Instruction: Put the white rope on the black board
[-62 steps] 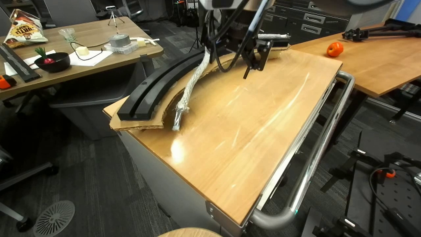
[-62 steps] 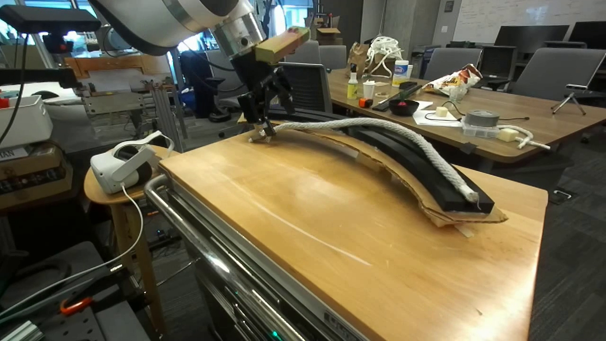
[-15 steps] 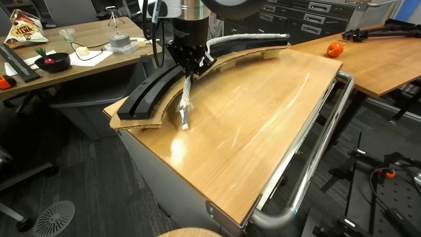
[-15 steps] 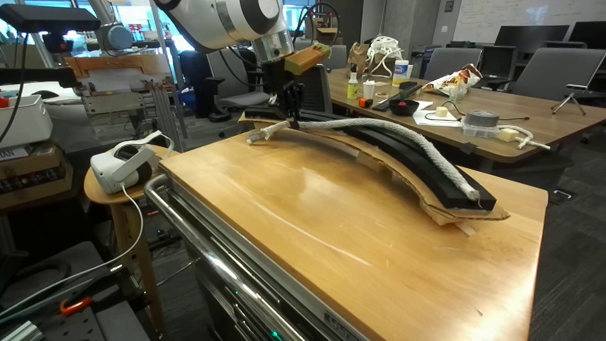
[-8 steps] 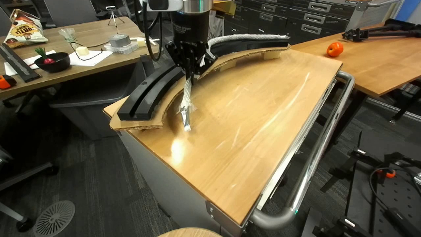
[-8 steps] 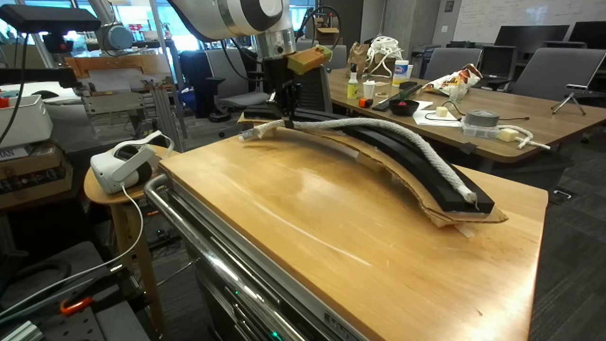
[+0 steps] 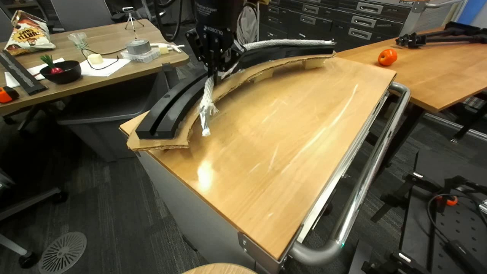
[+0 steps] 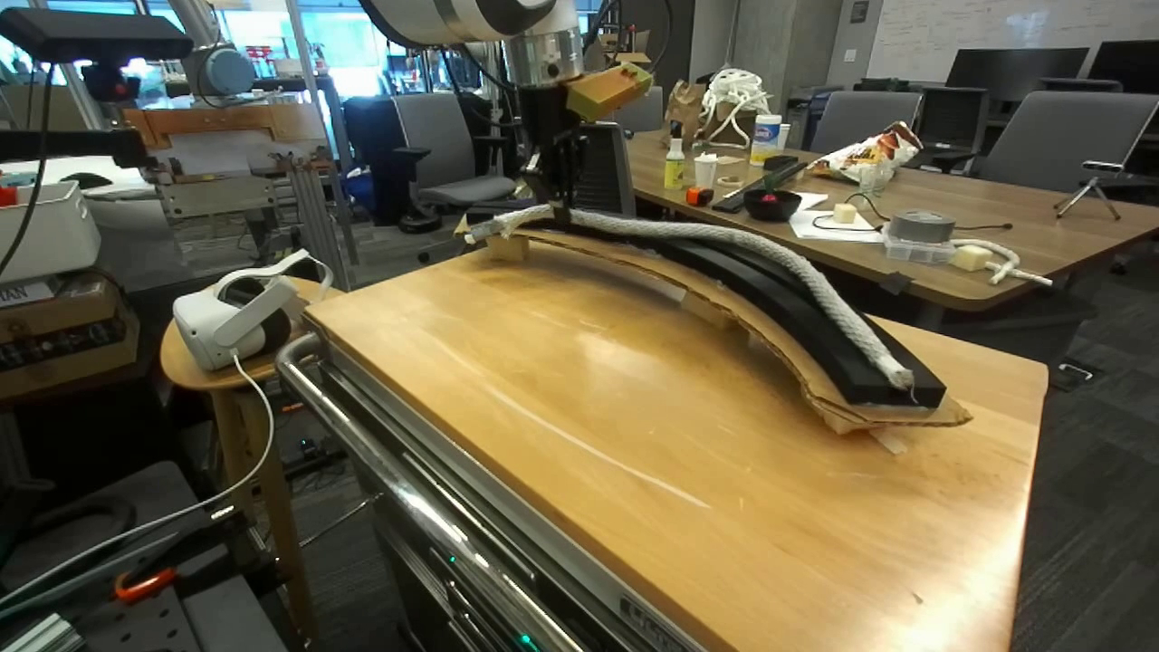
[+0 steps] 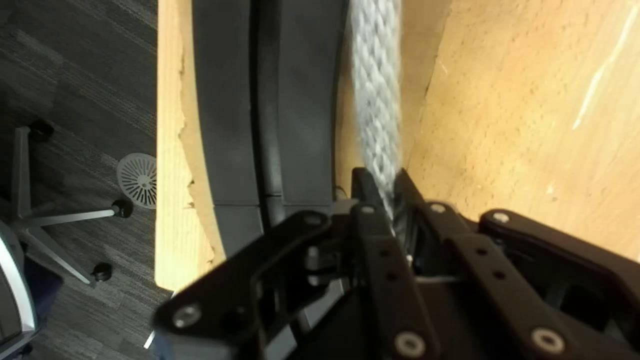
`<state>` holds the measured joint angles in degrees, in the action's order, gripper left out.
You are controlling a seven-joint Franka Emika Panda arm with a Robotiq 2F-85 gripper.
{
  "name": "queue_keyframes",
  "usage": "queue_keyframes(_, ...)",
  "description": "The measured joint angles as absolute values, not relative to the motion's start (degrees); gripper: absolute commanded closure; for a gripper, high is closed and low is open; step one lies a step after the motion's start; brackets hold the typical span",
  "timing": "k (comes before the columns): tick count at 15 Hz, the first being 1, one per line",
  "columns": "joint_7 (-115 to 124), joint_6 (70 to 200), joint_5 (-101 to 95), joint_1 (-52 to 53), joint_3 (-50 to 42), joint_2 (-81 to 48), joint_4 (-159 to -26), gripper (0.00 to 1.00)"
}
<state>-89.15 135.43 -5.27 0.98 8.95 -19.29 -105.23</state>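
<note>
The white rope [image 8: 824, 294] runs lengthwise along the black board [image 8: 819, 349], its far end resting on the board's end. My gripper [image 7: 213, 79] is shut on the rope near its frayed, tufted end [image 7: 207, 108], which sticks out past the fingers and slants down over the board's inner side. In the wrist view the rope [image 9: 377, 75] passes between the fingertips, to the right of the black board [image 9: 307, 100] and apart from it there. Around the gripper [image 8: 563, 215] the rope is raised; whether it touches the board below is hidden by the fingers.
Cardboard [image 7: 182, 143] lies under the board and juts out along its inner curve, propped on blocks [image 8: 509, 246] above the wooden tabletop [image 7: 266, 152]. A metal rail [image 7: 365, 182] runs along one table edge. Another table [image 8: 978, 204] with loose items stands behind the board.
About four seconds ago the gripper was open and off to one side of the rope; it has since closed near the tufted end. In the last half second it has risen and shifted toward the board, lifting that end.
</note>
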Motion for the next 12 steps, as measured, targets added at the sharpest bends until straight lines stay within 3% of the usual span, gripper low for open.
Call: queue_keyframes(12,-89.3,133.5,-2.6,1.5,9.8,-19.9,-101.0,0.97)
